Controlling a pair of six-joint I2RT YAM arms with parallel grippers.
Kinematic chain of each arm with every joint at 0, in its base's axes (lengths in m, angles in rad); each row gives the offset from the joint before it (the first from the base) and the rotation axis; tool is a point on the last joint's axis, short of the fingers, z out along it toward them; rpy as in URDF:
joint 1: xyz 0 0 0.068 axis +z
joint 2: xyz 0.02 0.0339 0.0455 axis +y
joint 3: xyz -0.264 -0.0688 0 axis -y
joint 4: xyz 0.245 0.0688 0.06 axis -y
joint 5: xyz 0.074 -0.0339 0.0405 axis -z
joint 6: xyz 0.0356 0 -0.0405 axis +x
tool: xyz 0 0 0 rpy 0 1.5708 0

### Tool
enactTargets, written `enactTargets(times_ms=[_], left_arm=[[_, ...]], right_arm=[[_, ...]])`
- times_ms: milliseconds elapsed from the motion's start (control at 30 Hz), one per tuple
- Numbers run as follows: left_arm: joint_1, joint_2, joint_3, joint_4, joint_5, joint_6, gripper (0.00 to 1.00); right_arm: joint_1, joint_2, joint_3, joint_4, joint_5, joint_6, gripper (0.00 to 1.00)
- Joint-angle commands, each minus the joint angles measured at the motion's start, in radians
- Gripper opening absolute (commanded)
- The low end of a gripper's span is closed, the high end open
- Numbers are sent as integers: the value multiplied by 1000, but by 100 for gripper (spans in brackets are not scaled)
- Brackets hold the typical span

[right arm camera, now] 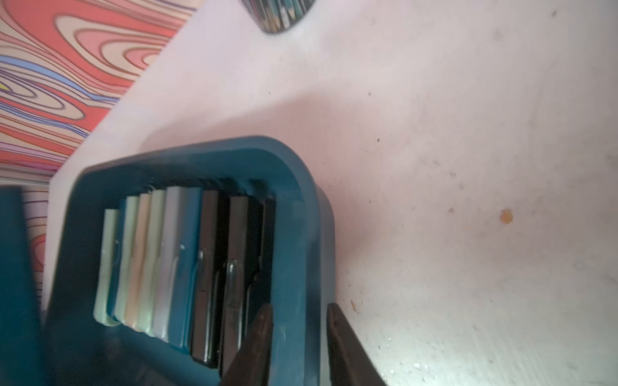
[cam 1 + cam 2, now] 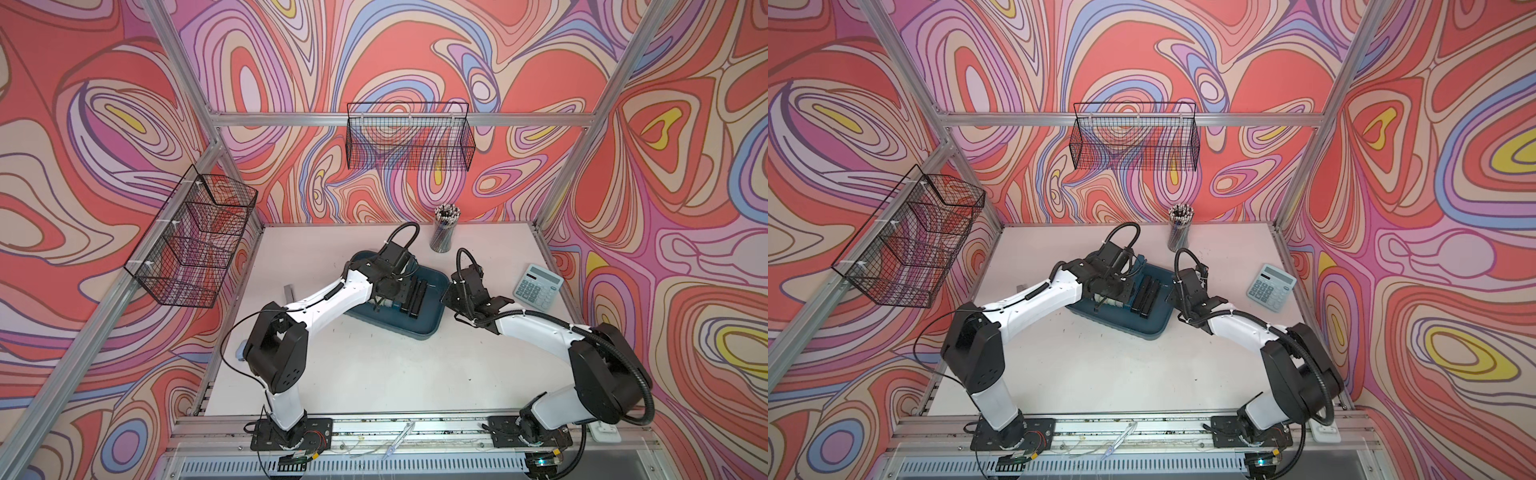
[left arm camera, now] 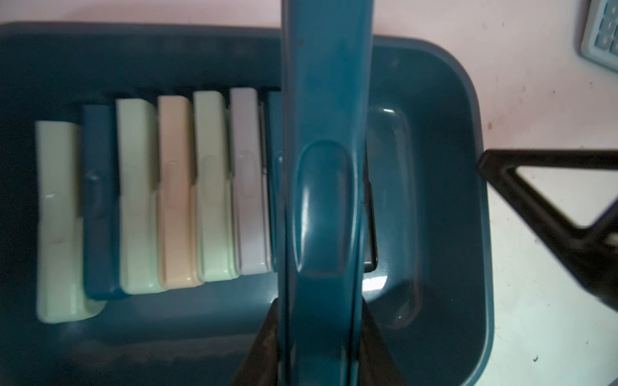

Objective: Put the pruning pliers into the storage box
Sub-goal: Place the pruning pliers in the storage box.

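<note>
The storage box [image 2: 419,332], a dark teal tray, sits mid-table in both top views [image 2: 1154,330]. Several pruning pliers lie in it side by side: mint [image 3: 133,200], beige [image 3: 175,200], grey [image 3: 249,200] and black [image 1: 207,267]. My left gripper [image 3: 321,317] hangs above the box, shut on a teal-blue pruning pliers [image 3: 324,133] that sticks out lengthwise over the row. My right gripper [image 1: 297,307] straddles the box's right rim [image 1: 294,173], one finger inside and one outside, with a small gap on the outer side.
A pale calculator [image 2: 538,286] lies right of the box. A cup of pencils [image 2: 444,228] stands behind it. Wire baskets hang on the back wall [image 2: 407,137] and the left wall [image 2: 195,241]. A grey bar-shaped item [image 2: 289,293] lies left of my left arm.
</note>
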Motion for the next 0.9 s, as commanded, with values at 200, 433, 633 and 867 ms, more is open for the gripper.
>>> enactTargets(times_ms=[200,433,633,867], left_arm=[[-100,90,85,21,-39,-191,12],[-134,176,138,25,-32,-230,14],[-148,243,187,2,-47,-224,14],[-170,311,230,-18,-65,-220,16]], right_arm=[[-120,-177,-44,-49,47,-48,35],[-165,-200,-77,-40,13,-57,35],[-181,-208,-117,-24,-2,-48,35],[-189,-210,-136,-13,-11,-44,35]])
